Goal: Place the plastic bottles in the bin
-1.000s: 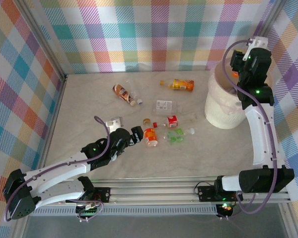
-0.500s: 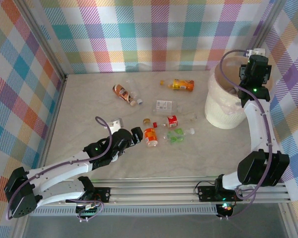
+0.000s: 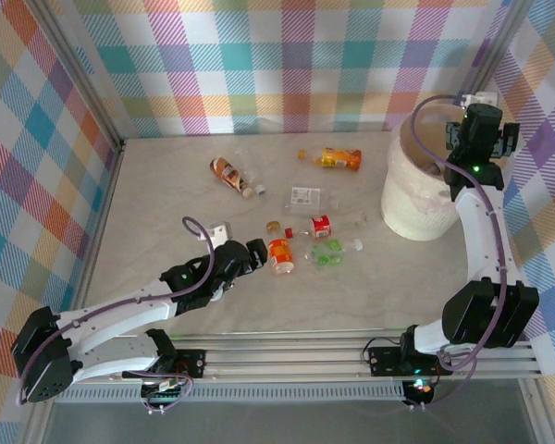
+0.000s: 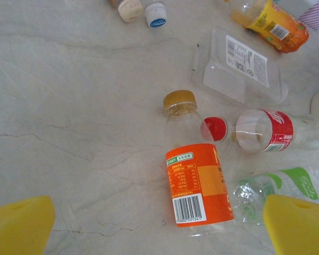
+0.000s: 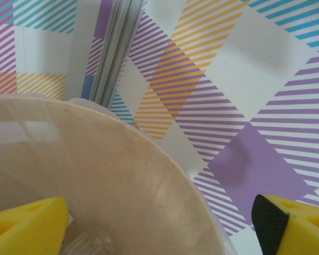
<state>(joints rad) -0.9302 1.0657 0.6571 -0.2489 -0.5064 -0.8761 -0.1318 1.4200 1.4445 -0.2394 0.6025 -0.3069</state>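
left gripper [image 3: 256, 252]: jaws spread wide, nothing between them. Low over the table [image 3: 166, 203], about 8 o'clock from table centre. Its yellow fingertips [image 4: 18, 226] sit in the bottom corners of the wrist view.
orange-label bottle [image 4: 198, 186]: lying flat with its gold cap on, just off the left gripper at its 2 o'clock. Not touched. Barcode end is nearest the wrist camera.
red-label bottle [image 4: 266, 131]: on its side at 2 o'clock from the orange one. Its red cap [image 4: 215, 128] is still on.
green-label bottle [image 4: 287, 186]: crushed, just beside the orange one at its 3 o'clock.
flat clear bottle [image 4: 239, 66]: squashed, white sticker up, 12 o'clock from the red one.
yellow-orange bottle [image 3: 339, 158]: far side of the table, 1 o'clock from centre, near the bin.
brown-label bottle [image 3: 228, 172]: 11 o'clock from centre, with two pale caps [image 4: 130, 8] near its mouth.
bin [image 3: 416, 199]: upright and bag-lined, between 2 and 3 o'clock from centre at the right edge.
right gripper [image 3: 482, 148]: hangs over the bin's far-right rim, jaws wide apart, holding nothing. The wrist view looks down the bin's inner wall. Something clear shows at the bottom edge, can't tell what.
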